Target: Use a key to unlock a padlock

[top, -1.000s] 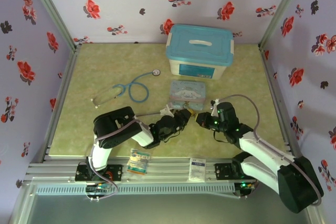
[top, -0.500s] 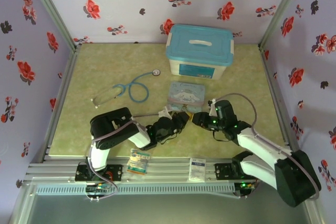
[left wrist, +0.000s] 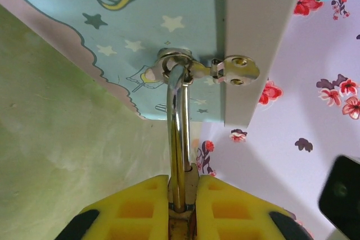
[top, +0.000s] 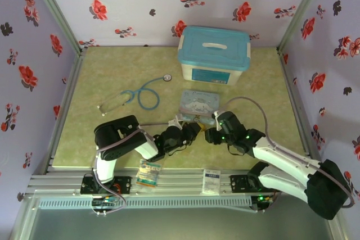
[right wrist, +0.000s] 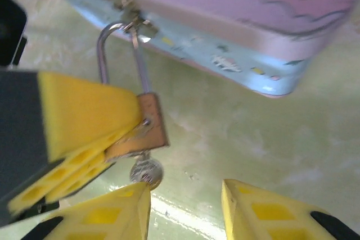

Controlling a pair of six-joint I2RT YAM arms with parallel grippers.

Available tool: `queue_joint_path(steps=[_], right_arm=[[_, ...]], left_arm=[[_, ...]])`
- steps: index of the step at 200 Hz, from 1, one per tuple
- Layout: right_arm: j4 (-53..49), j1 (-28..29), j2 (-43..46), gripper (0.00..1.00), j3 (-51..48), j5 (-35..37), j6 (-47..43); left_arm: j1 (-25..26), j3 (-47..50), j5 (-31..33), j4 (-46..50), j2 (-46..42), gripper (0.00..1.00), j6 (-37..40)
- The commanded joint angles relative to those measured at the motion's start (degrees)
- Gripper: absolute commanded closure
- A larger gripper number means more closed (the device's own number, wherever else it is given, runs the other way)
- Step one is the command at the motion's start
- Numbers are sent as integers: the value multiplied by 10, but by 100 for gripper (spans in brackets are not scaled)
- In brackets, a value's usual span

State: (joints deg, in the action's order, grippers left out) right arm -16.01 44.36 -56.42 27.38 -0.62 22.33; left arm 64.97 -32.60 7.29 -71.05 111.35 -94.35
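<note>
Left tool [left wrist: 180, 209]: yellow ribbed fingers clamped tight on small brass-gold padlock [right wrist: 143, 126]. Lock body pinched between pads. Thin silver shackle [left wrist: 179, 133] runs straight ahead of tool, hooked through metal hasp [left wrist: 177, 66] of pastel blue-and-pink cartoon tin [right wrist: 242, 21].
Right tool [right wrist: 185, 209]: jaws apart, gripping nothing, just below padlock.
Small grey metal key [right wrist: 146, 171]: seated in padlock underside, round head just beside one fingertip of right tool.
Green tabletop [right wrist: 253, 139] beneath.

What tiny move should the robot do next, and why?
Probably centre the open right end effector on the key. The key sits in the bottom of the padlock, which the left end effector clamps, but nothing grips the key.
</note>
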Motion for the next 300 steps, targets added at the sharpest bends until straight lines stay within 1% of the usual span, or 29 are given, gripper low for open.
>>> queue_joint_path(steps=[1,26,60,97,100,110,118,126,144,168,178,195,210,214,217,225,237,275,286,300], right_arm=[[-16,21,-22,60,28,61,-42],[-16,46,-55,60,43,80,-50],[-32,87,-100,65,76,123,-65],[-46,128,-148,64,116,194,-86],[-48,133,-152,64,121,213,-89],[-57,148,-176,64,139,246,-96],[-65,160,-194,66,153,271,-103],[-68,170,-210,69,164,296,-108],[-45,185,-230,75,170,323,-127],[-3,186,-213,80,156,325,-114],[17,181,-195,83,144,304,-107],[32,171,-178,84,133,265,-91],[44,155,-170,85,122,216,-69],[52,148,-167,86,116,203,-60],[59,143,-164,86,111,176,-53],[84,126,-152,87,93,129,-32],[123,104,-133,87,67,78,-3],[188,53,-91,87,10,-20,60],[216,25,-85,87,-13,-68,84],[278,-13,-76,87,-51,-133,121]], left_arm=[[-3,-5,-13,-46,-21,100,12],[-3,-3,-16,-46,-28,100,17],[-4,4,-16,-46,-37,100,19],[-3,6,-28,-45,-38,100,11],[-3,6,-30,-45,-37,100,10],[-3,7,-33,-46,-38,100,5],[-2,7,-35,-45,-39,100,2],[-2,8,-36,-45,-40,100,-1],[1,10,-37,-46,-46,100,-7],[1,15,-38,-46,-56,100,-8],[0,17,-37,-46,-56,100,-9],[2,19,-38,-46,-50,100,-12],[4,18,-39,-46,-44,100,-12],[3,18,-40,-46,-43,100,-11],[4,17,-41,-46,-42,100,-10],[5,17,-42,-46,-41,100,-8],[5,19,-41,-46,-43,100,-5],[5,19,-41,-46,-42,100,-2],[5,20,-40,-46,-41,100,-1],[6,21,-41,-46,-41,100,0]])
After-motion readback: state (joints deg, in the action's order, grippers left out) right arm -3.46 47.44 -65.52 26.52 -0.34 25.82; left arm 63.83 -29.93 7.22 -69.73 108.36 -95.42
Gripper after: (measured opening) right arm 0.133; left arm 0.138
